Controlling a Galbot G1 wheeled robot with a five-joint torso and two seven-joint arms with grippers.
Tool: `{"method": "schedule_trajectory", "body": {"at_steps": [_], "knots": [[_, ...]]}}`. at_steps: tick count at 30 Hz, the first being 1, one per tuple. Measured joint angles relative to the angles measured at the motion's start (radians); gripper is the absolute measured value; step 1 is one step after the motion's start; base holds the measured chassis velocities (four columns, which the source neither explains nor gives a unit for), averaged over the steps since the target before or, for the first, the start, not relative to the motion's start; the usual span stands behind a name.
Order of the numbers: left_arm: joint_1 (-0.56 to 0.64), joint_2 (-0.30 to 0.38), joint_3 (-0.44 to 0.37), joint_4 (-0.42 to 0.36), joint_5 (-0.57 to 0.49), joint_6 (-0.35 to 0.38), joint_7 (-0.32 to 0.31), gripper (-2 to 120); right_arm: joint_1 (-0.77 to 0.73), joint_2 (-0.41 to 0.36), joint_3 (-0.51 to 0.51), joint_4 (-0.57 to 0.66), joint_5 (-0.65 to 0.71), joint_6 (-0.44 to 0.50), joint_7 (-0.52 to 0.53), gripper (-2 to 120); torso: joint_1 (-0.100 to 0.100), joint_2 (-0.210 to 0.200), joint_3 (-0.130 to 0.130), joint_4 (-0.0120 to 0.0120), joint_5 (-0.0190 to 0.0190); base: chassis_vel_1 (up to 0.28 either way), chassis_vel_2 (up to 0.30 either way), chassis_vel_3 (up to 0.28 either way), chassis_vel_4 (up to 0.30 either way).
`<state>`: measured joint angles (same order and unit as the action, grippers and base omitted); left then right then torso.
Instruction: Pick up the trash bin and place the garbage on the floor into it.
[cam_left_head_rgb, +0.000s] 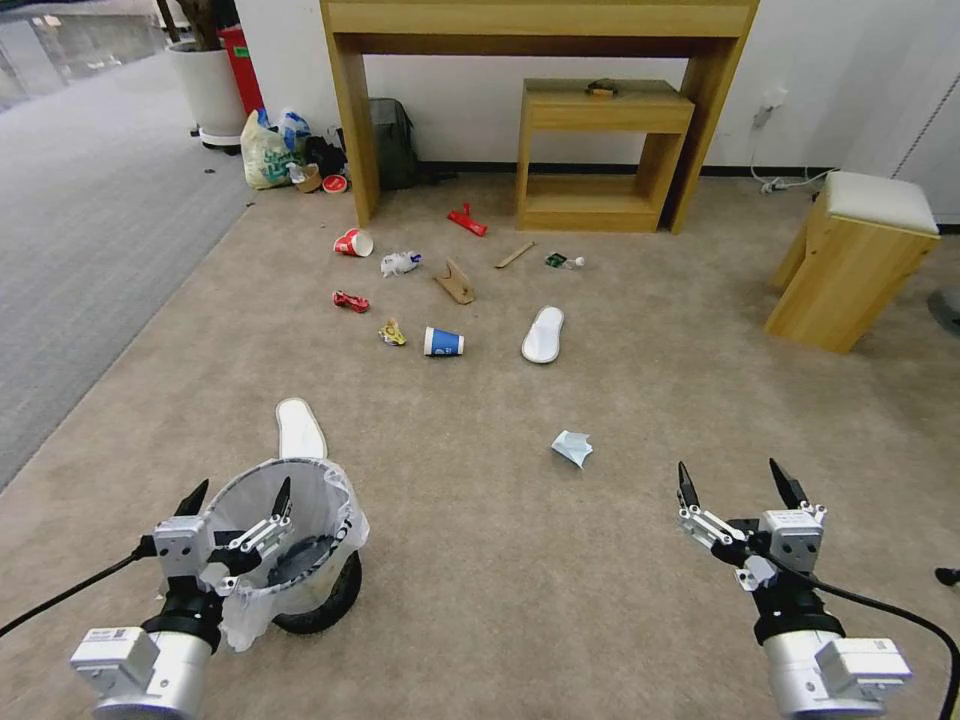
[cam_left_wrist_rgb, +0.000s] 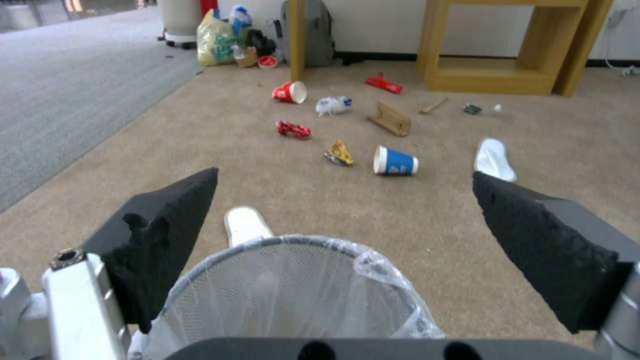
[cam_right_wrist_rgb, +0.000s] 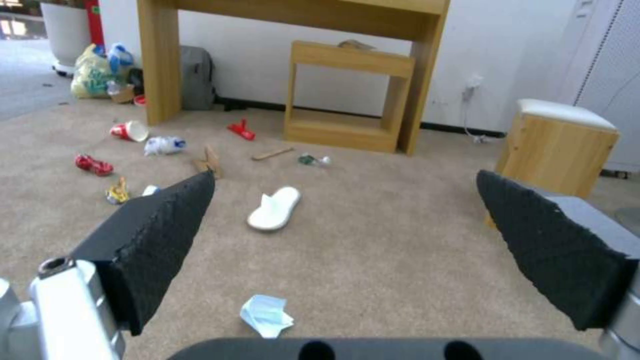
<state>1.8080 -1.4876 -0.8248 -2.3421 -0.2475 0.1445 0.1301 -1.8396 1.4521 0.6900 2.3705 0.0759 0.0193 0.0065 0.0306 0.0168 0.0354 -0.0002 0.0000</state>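
The trash bin (cam_left_head_rgb: 325, 497), black with a clear bag liner, stands on the beige floor (cam_left_head_rgb: 560, 600) at my near left. My left gripper (cam_left_head_rgb: 240, 497) is open and is held level above and behind the bin, pointing forward; no rim lies between the fingers (cam_left_wrist_rgb: 180, 220). My right gripper (cam_left_head_rgb: 735, 480) hangs open over bare carpet. Garbage lies ahead: a crumpled pale tissue (cam_left_head_rgb: 572, 447) (cam_right_wrist_rgb: 267, 315), a blue cup (cam_left_head_rgb: 443, 342), two white slippers (cam_left_head_rgb: 544, 334) (cam_left_head_rgb: 299, 428), a red cup (cam_left_head_rgb: 353, 242), a crushed can (cam_left_head_rgb: 350, 301), wrappers, cardboard (cam_left_head_rgb: 456, 282).
A wooden desk (cam_left_head_rgb: 352, 120) and low shelf (cam_left_head_rgb: 600, 150) stand at the far wall, a padded stool (cam_left_head_rgb: 855, 260) at right. A grey backpack (cam_left_head_rgb: 393, 140), shopping bag (cam_left_head_rgb: 265, 150) and plant pot (cam_left_head_rgb: 207, 85) sit far left by the grey carpet (cam_left_head_rgb: 90, 220).
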Motion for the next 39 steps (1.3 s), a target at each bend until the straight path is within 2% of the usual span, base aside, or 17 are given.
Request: {"method": "schedule_trajectory", "body": {"at_steps": [11,22,25,28,29,32,33,36,37,39], "knots": [[-0.003,0.012,-0.020,0.010,-0.015,0.009,0.005,100,0.000,-0.001,-0.001,0.001,0.001,0.001,0.000,100,0.000,0.000,0.000,0.0000,0.0000,0.000,0.000,0.000,0.000],[-0.035,0.036,-0.020,0.020,-0.027,0.051,-0.006,100,0.000,-0.011,0.001,0.009,0.016,-0.014,0.002,100,0.000,0.000,0.000,0.0001,-0.0001,0.000,0.000,0.000,0.000],[-0.065,0.062,-0.030,0.028,-0.045,0.090,-0.012,100,-0.002,-0.010,0.001,0.009,0.017,-0.014,0.002,100,0.000,0.000,0.000,0.0001,-0.0001,0.000,0.000,0.000,0.000],[-0.119,0.152,-0.047,0.048,-0.115,0.211,-0.015,100,-0.005,-0.011,0.001,0.009,0.021,-0.014,0.002,100,0.000,0.000,0.000,-0.0001,-0.0001,0.000,0.000,0.000,0.000],[-0.119,0.152,-0.047,0.048,-0.115,0.211,-0.015,100,-0.005,-0.011,0.001,0.009,0.021,-0.014,0.002,100,0.000,0.000,0.000,-0.0001,-0.0001,0.000,0.000,0.000,0.000],[-0.153,0.240,-0.062,0.075,-0.148,0.342,-0.013,100,-0.006,-0.011,0.003,0.009,0.023,-0.014,0.002,100,0.000,0.000,0.000,0.0000,-0.0002,0.000,0.000,0.000,0.000],[-0.153,0.240,-0.062,0.075,-0.148,0.342,-0.013,100,-0.006,-0.011,0.003,0.009,0.023,-0.014,0.002,100,0.000,0.000,0.000,0.0000,-0.0002,0.000,0.000,0.000,0.000],[-0.184,0.320,-0.073,0.114,-0.196,0.458,-0.003,100,-0.008,-0.011,0.004,0.009,0.024,-0.014,0.003,100,0.000,0.000,0.000,0.0000,-0.0001,0.000,0.000,0.000,0.000],[-0.184,0.320,-0.073,0.114,-0.196,0.458,-0.003,100,-0.008,-0.011,0.004,0.009,0.024,-0.014,0.003,100,0.000,0.000,0.000,0.0000,-0.0001,0.000,0.000,0.000,0.000],[-0.208,0.364,-0.078,0.156,-0.206,0.501,-0.001,100,-0.009,-0.010,0.003,0.005,0.024,-0.014,0.003,100,0.000,0.000,0.000,0.0000,-0.0002,0.000,0.000,0.000,0.000]]}}
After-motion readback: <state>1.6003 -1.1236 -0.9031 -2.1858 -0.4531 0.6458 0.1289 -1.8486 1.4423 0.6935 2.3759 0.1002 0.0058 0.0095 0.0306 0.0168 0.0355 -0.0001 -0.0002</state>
